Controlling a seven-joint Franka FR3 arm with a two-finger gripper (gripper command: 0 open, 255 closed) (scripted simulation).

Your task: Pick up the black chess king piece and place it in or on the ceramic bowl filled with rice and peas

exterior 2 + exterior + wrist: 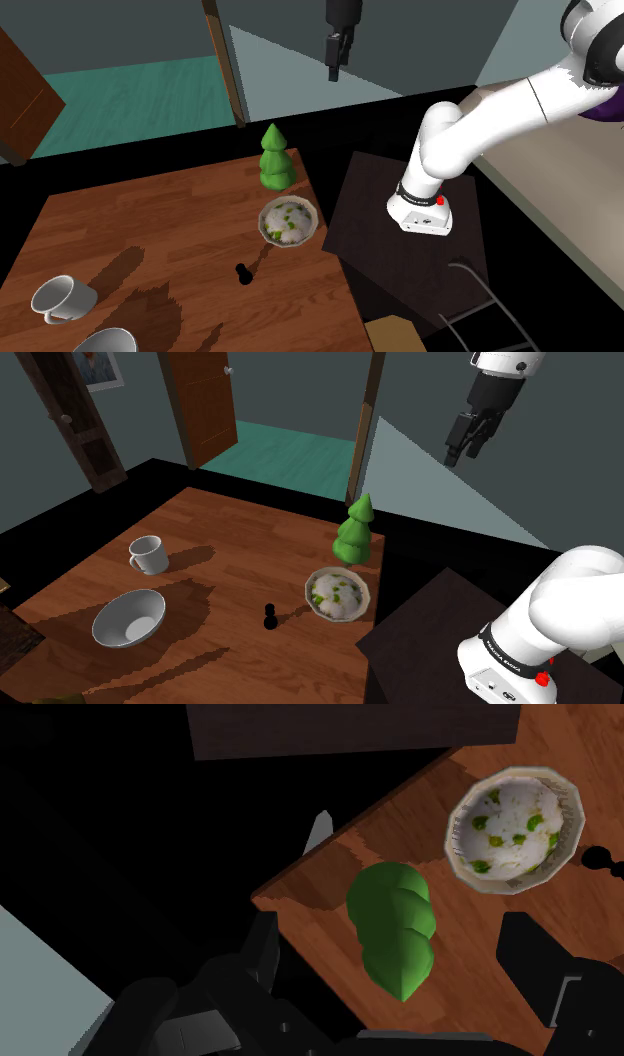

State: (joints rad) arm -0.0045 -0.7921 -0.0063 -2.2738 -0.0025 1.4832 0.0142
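Now the gripper (466, 450) is held high, jaws apart and empty; the black king (268, 615) is seen near the bowl (310, 588).

The black chess king (601, 857), just beside the rice bowl (513, 828), is cut by the wrist view's edge, so only a knob and a short stub of it show. In the shoulder view it is too small for its crown to be made out. The grey empty bowl (104, 342), well apart from the rice bowl on the bench (150, 230), is sliced by the second exterior view's lower edge. The end effector (333, 70), high above the rice bowl, loses its wrist to that view's top edge. The green tree (392, 929) near the rice bowl hides its own base.
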